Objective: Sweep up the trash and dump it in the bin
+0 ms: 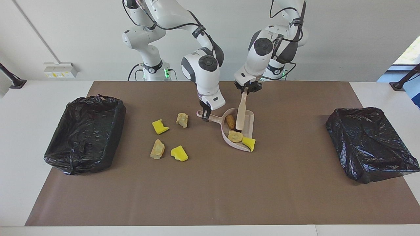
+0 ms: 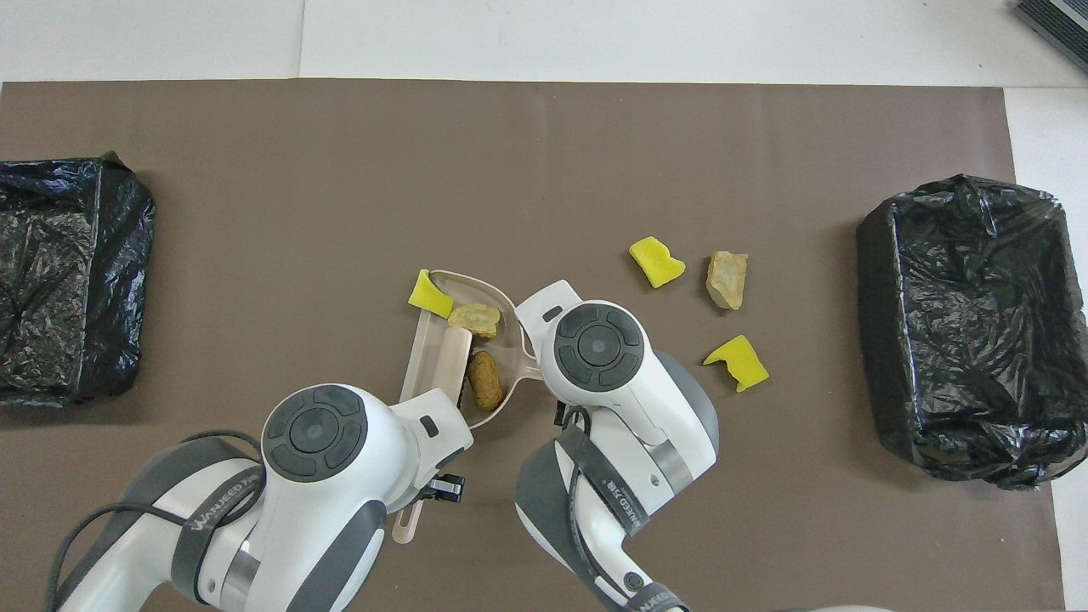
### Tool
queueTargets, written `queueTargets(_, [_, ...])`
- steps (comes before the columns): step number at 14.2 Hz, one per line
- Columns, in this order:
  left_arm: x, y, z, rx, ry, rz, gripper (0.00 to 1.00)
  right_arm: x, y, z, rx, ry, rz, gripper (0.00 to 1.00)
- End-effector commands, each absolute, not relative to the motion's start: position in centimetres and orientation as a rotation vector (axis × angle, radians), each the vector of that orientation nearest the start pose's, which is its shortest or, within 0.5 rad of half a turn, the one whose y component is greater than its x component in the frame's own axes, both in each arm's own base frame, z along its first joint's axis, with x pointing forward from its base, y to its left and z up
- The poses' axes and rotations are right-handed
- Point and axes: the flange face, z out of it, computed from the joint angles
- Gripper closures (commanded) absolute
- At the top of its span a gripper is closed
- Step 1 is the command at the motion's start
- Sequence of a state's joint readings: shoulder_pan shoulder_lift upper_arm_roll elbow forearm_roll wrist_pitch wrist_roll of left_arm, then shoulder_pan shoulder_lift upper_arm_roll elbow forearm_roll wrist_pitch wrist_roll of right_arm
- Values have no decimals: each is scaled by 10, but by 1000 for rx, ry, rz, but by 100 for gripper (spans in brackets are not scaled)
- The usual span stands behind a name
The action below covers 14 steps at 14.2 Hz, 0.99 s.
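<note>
The left hand (image 1: 248, 90) is clenched on the top end of the brush (image 1: 242, 109) handle. It holds the brush at a shallow slant, bristle end down inside the dustpan (image 1: 251, 122), probably to push scraps deep into the pan and keep them from sliding back out. The right hand (image 1: 205, 115) is clamped on the dustpan's handle and seems to pin the pan flat to the mat so the brush cannot shove it away.

Three pieces of trash are in the pan. The orange-brown lump (image 1: 230, 121) lies nearest the handle, beside the brush. The beige lump (image 1: 235, 136) is farther from the robots. The yellow sponge chunk (image 1: 249, 143) sits right at the open lip, and I cannot tell whether it is fully inside; I judge it the likeliest to spill when the pan is lifted.

Four more scraps lie unswept on the mat, toward the right arm's end: a yellow piece (image 1: 160, 127), a pale rock (image 1: 182, 120), a second pale rock (image 1: 157, 149) and a second yellow piece (image 1: 179, 153).

A brown mat (image 1: 210, 190) covers the middle of the white worktop (image 1: 19, 131). A black-lined bin (image 1: 85, 131) stands at the right arm's end and another bin (image 1: 370, 144) at the left arm's end, both well apart from the pan. A plain pale wall rises at the robots' end.
</note>
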<state>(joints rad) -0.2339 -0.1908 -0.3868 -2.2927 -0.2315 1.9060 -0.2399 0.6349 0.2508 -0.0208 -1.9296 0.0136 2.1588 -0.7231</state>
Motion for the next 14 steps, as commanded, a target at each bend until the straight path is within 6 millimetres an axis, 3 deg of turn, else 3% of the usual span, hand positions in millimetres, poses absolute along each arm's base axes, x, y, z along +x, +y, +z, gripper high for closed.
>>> queueTargets(1, [372,-272,447,-3133,359,491,100,494,349,359,-2485,-1918,24,100])
queueTargets(2, [377,-259,462,-3143,329,499,100,494,349,359,-2485,-1918,24,100])
queueTargets(4, [388,-252,466,-3180,358,424,100,495,347,358,-2488,-1914,26,100])
queueTargets(6, [415,-246,449,-3223,417,324,100,500,341,363,-2500,-1899,10,100])
queueTargets(8, [441,-235,421,-3187,464,277,100,511,322,382,-2528,-1851,-37,100])
queueTargets(9, [458,-217,415,-3181,441,215,100,515,313,392,-2538,-1834,-61,100])
queueTargets(11, [483,-188,411,-3179,498,134,100,523,294,410,-2562,-1802,-96,100])
queueTargets(14, [508,-164,415,-3187,489,99,100,526,289,412,-2551,-1819,-101,100])
